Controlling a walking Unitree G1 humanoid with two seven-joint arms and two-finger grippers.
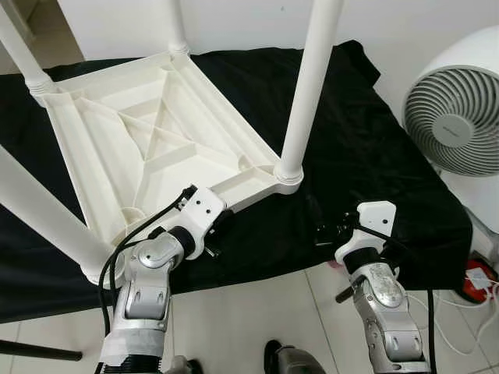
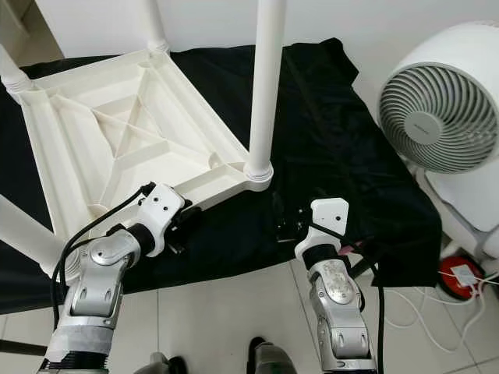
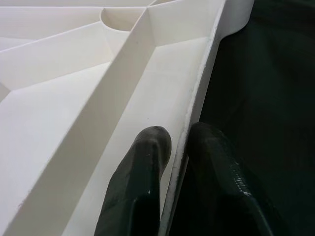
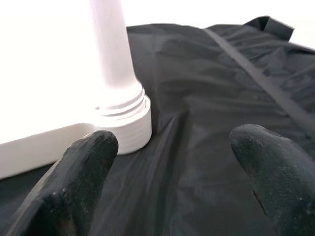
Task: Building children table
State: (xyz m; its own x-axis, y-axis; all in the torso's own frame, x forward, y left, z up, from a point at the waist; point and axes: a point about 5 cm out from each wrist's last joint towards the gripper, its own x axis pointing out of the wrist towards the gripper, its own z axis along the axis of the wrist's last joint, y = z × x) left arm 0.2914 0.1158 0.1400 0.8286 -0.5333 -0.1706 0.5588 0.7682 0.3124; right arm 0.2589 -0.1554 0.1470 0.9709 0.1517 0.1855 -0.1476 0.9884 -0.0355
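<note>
A white plastic children's table (image 1: 156, 140) lies upside down on a black cloth (image 1: 366, 140). Several white legs stand up from its corners, the nearest right one (image 1: 308, 86) in its threaded socket (image 4: 125, 123). My left gripper (image 3: 179, 137) is shut on the thin rim (image 3: 202, 88) of the table's near edge, one finger inside the tray and one outside. My right gripper (image 4: 174, 142) stands open just above the cloth, a little to the right of that near right leg and not touching it; its wrist (image 1: 374, 222) is at the cloth's front edge.
A large white fan (image 1: 456, 109) stands on the right, close to the cloth's corner. On the tiled floor beside it lie a red object (image 1: 477, 280) and white cables (image 1: 460, 323). A dark bar (image 1: 39, 351) sits low on the left.
</note>
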